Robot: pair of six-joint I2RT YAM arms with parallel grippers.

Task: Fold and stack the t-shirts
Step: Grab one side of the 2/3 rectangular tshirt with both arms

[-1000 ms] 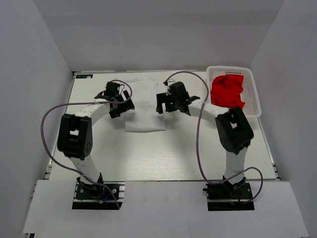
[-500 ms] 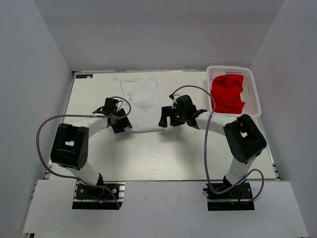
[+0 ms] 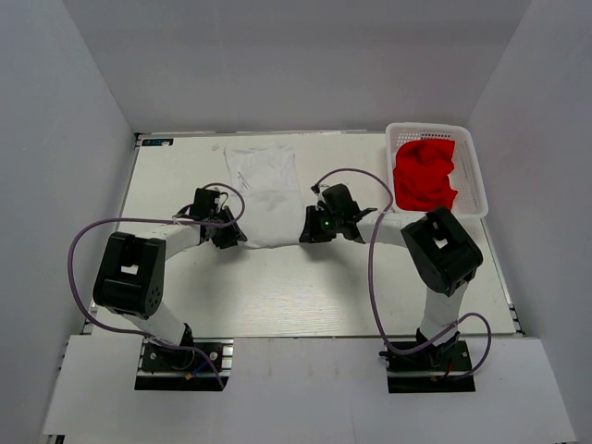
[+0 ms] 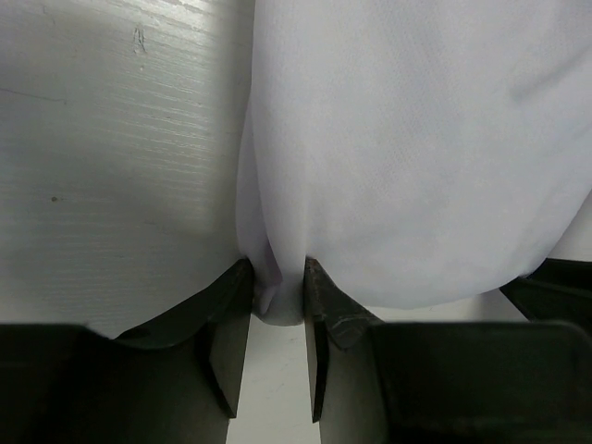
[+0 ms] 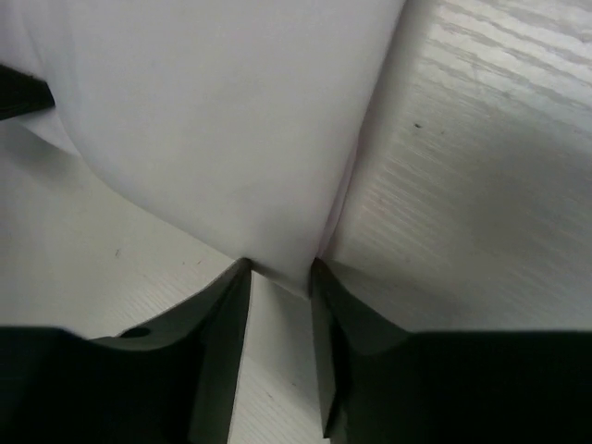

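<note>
- Lying on the table (image 3: 277,296), the white t-shirt (image 3: 265,185) could bunch or skew if the arms move its near corners unevenly.
- The red t-shirt (image 3: 425,174), bunched in the basket (image 3: 478,190), shows only from above.
- Only the wrist views show the left gripper (image 4: 277,291) and right gripper (image 5: 280,277) each clamped on a thin pinch of white cloth, which may slip.

Lab: white-walled enclosure (image 3: 83,102) around robot table (image 3: 296,287).

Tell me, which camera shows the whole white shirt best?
The top external view: it shows the white shirt whole, with both arms at its near edge. The left wrist view shows only a bunched edge pinched in the left tool. The right wrist view shows only an edge pinched in the right tool.
</note>
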